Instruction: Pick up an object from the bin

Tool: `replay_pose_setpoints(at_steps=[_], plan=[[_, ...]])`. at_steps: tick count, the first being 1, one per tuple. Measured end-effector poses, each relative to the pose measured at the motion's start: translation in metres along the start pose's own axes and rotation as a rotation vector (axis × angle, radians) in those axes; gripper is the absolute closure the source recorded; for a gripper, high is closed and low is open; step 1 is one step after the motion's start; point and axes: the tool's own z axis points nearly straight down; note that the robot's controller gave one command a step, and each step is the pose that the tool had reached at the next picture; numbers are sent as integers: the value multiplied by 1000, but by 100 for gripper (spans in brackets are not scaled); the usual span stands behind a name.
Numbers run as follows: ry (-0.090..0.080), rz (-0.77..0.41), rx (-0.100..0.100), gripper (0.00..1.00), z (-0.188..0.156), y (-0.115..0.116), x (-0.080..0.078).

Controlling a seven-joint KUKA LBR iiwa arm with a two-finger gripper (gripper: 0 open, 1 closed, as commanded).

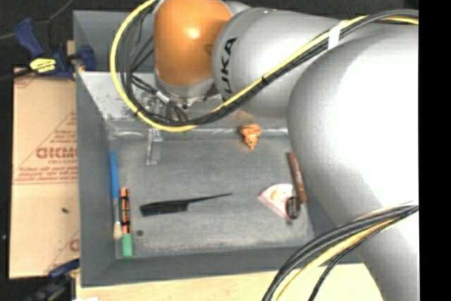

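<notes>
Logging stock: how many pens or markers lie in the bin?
2: a slim blue pen along the left wall, and an orange-and-black marker with a green end beside it. The arm may hide others.

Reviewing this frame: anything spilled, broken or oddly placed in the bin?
Nothing stands out. The black comb lies flat mid-bin, the blue pen along the left wall, a brown stick beside a pink item at right. No spill or visible damage.

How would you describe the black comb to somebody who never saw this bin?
In the grey bin, look near the floor's lower edge. Between the blue pen on the left and the brown stick on the right lies the black comb. It alone is all black, tapering to a thin tail.
</notes>
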Motion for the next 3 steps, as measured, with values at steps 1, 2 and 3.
replay_pose_setpoints(at_steps=[1,2,3], plan=[[-8,4,-2,0,-6,-1,-2],[6,-206,1,0,80,-45,82],[-14,-189,-3,0,42,-37,72]])
